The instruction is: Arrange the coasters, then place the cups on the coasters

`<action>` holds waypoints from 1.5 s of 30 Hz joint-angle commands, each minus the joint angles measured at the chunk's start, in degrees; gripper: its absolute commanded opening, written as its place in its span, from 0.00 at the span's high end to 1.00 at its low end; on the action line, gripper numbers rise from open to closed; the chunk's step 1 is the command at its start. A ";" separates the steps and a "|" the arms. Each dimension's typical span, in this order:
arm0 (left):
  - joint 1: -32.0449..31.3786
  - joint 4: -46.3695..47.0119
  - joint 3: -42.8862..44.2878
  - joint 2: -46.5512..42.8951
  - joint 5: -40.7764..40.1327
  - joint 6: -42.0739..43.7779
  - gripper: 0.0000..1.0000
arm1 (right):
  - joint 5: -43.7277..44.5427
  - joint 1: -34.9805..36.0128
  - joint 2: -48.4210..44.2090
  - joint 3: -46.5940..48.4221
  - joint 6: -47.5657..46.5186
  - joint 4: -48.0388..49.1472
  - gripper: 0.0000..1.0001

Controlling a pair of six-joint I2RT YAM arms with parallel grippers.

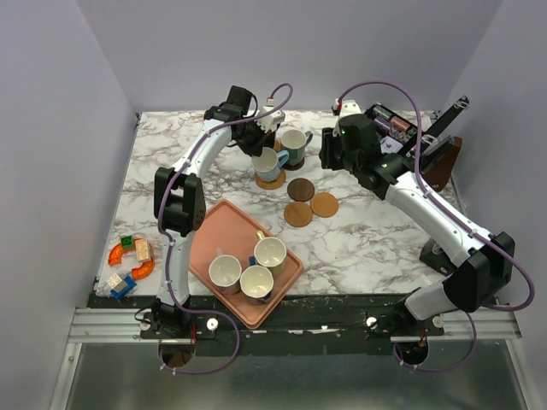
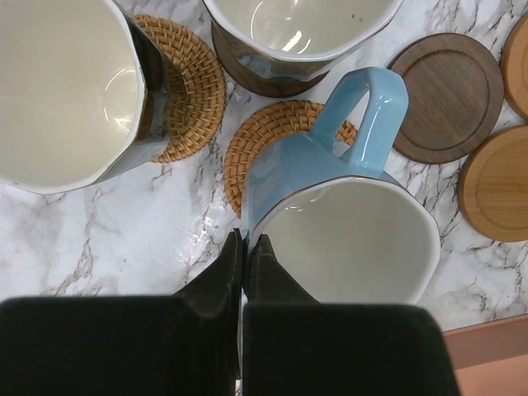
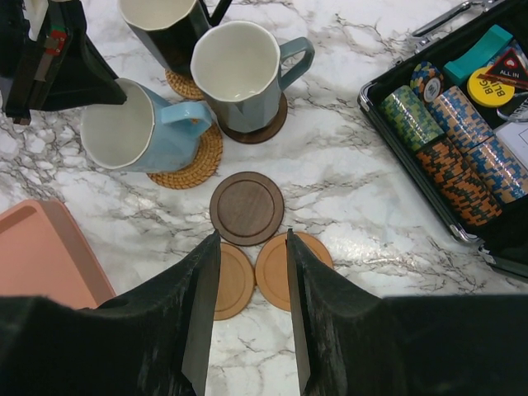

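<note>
My left gripper (image 2: pixel 246 247) is shut on the rim of the light blue cup (image 2: pixel 297 165), which leans over a woven coaster (image 2: pixel 247 148). Beside it, a black cup (image 3: pixel 165 33) stands on another woven coaster (image 2: pixel 194 91). A grey-green cup (image 3: pixel 239 74) stands on a dark coaster (image 3: pixel 262 132). My right gripper (image 3: pixel 252 239) hangs open and empty above three bare coasters: one dark brown (image 3: pixel 246 208) and two tan (image 3: pixel 233 280) (image 3: pixel 276 268). Three more cups (image 1: pixel 226 272) (image 1: pixel 270 252) (image 1: pixel 256 282) stand on the pink tray (image 1: pixel 218 224).
An open case of poker chips (image 3: pixel 462 140) lies at the back right, close to my right arm. Toy bricks (image 1: pixel 128 260) sit at the front left. The pink tray reaches the table's near edge.
</note>
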 commanded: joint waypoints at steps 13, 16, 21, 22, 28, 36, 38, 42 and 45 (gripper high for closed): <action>-1.01 2.96 1.64 -0.02 -0.36 -1.27 0.66 | 0.63 -0.19 0.94 2.50 -0.74 -1.99 0.53; -1.01 3.39 1.73 0.07 -0.89 -1.71 0.61 | 0.63 -0.19 1.03 2.50 -0.65 -1.99 0.53; -1.01 4.36 1.73 -0.19 -2.30 -2.76 0.53 | 0.72 -0.19 1.03 2.32 -0.56 -1.99 0.53; -1.01 4.62 1.73 -0.28 -2.39 -3.03 0.52 | 0.72 -0.19 1.03 2.32 -0.56 -1.99 0.53; -1.01 6.29 1.21 -1.07 -2.39 -4.61 0.33 | 0.98 -0.19 0.85 2.23 -0.48 -1.99 0.52; -0.92 9.98 0.41 -2.91 -2.30 -8.12 0.16 | 1.25 -0.19 0.68 1.88 -0.04 -1.81 0.49; -0.92 11.30 -0.02 -3.61 -1.34 -9.09 0.16 | 1.34 -0.19 0.68 1.80 0.14 -1.81 0.49; -0.66 13.76 -1.08 -5.11 -0.02 -11.20 0.15 | 1.69 -0.19 0.33 1.27 0.32 -1.64 0.47; -0.04 14.73 -0.91 -5.64 1.65 -13.05 0.15 | 1.69 -0.19 -0.02 1.01 0.67 -1.55 0.46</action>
